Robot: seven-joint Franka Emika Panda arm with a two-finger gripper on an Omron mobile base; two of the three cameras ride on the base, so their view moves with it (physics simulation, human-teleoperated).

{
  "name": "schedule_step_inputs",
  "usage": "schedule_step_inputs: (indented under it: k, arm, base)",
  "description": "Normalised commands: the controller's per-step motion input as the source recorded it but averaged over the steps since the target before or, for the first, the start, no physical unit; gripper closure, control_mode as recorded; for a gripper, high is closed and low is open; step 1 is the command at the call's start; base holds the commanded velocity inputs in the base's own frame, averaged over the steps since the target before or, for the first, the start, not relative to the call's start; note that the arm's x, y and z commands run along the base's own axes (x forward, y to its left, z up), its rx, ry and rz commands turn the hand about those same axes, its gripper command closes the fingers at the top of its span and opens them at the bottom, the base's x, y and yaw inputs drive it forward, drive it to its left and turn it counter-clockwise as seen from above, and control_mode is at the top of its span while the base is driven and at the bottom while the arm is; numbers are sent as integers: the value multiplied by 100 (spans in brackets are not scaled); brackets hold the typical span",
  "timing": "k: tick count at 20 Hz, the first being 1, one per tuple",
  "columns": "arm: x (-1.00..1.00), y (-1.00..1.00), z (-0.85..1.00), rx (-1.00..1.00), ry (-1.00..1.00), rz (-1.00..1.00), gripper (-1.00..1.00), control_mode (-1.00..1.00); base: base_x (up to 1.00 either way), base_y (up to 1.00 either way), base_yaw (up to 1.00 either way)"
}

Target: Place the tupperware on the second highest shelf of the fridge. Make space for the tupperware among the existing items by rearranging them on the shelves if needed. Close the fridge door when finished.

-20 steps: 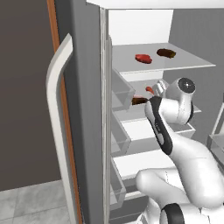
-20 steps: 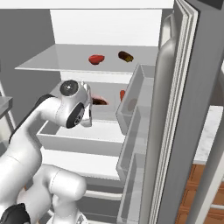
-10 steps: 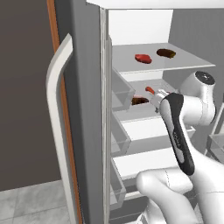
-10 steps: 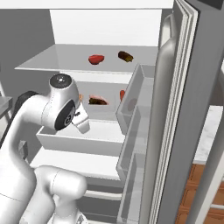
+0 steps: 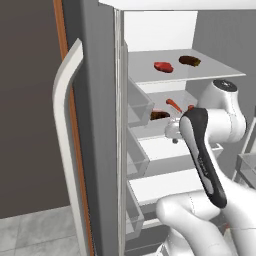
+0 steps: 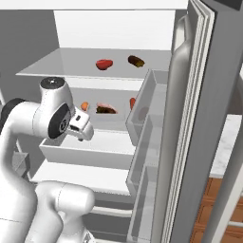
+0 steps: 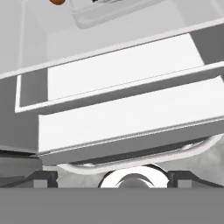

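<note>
The fridge [image 5: 100,100] stands open, its white interior crossed by pale glassy shelves. On the top shelf [image 6: 61,64] lie a red lump [image 6: 104,63] and a dark brown lump [image 6: 136,60], a little apart from each other.

The tupperware [image 6: 106,109] sits on the second highest shelf [image 5: 150,131], one level under those lumps. From the right base view it is a shallow pale tray with a pink piece and a dark brown piece inside; its long side seems to run across the shelf, from one fridge wall toward the other, and it lies flat. An orange-red lump [image 6: 84,106] rests just to its left in that view, and another red lump [image 6: 133,103] shows to its right, partly hidden behind the door bins [image 6: 147,123].

The hand [image 6: 81,128] hangs in front of the shelves, slightly lower than the tray and well clear of it, nearer the robot. It holds nothing, and its fingers are spread wide apart.

In the hand view, the tray's near edge [image 7: 109,11] shows at the very top with the orange-red lump beside it, and the white drawers [image 7: 122,70] lie below.

In the left base view, the tray's dark piece [image 5: 160,115] shows just left of the arm's wrist.
</note>
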Motion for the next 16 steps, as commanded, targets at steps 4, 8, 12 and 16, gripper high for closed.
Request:
schedule_step_inputs:
  k: [4, 8, 12, 16]
  arm:
    - [-46, 0, 13, -26, 2, 10, -100, -100]
    - [-51, 0, 0, -8, -5, 2, -100, -100]
    - [-39, -4, 0, 0, -11, 0, -100, -100]
    - [-5, -1, 0, 0, -6, 0, -100, -100]
  base:
    - [0, 0, 0]
    - [0, 0, 0]
    - [0, 0, 0]
    - [0, 0, 0]
